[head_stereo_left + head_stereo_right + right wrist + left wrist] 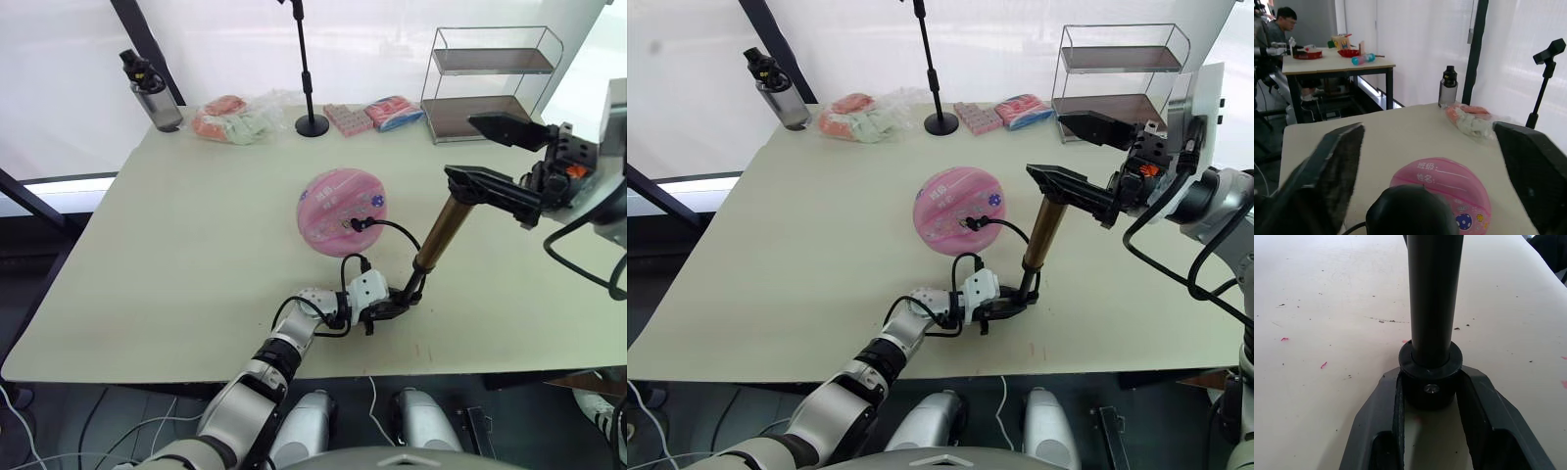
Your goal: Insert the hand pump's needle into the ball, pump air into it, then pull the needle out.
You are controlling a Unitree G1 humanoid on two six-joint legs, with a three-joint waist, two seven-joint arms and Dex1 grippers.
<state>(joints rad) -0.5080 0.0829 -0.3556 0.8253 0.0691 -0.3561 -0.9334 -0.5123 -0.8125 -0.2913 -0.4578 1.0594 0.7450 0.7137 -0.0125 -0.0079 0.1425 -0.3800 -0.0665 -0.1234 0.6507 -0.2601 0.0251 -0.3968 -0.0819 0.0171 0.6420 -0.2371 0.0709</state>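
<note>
The left gripper point(392, 309) has its fingers point(1382, 404) clamped on the black base cap of the hand pump point(436, 238), one finger on each side of the cap, pinning it to the table point(176, 264) near the front edge. The pump leans away from that base, its T-handle end raised toward the right edge. The right gripper point(495, 162) sits at that upper end with its fingers spread wide — one above the T-handle point(480, 188), one at or under it; no closure on the handle is evident.

The ball point(342, 211) rests near the table's centre, apart from both grippers. The thin black hose point(397, 231) loops from the pump base to a black fitting on the ball's surface, so the needle appears to be seated already.

Procedure for the step in hand — pumping:
- Keep the base cap pinned so the pump cannot skid.
- Close the right fingers on the T-handle before stroking.
- Stroke along the cylinder's axis; side load may tip the pump or tug the hose.
- Leave slack in the hose.

Not discernible: the needle itself, its depth in the valve, and contact between the lower right finger and the handle.
</note>
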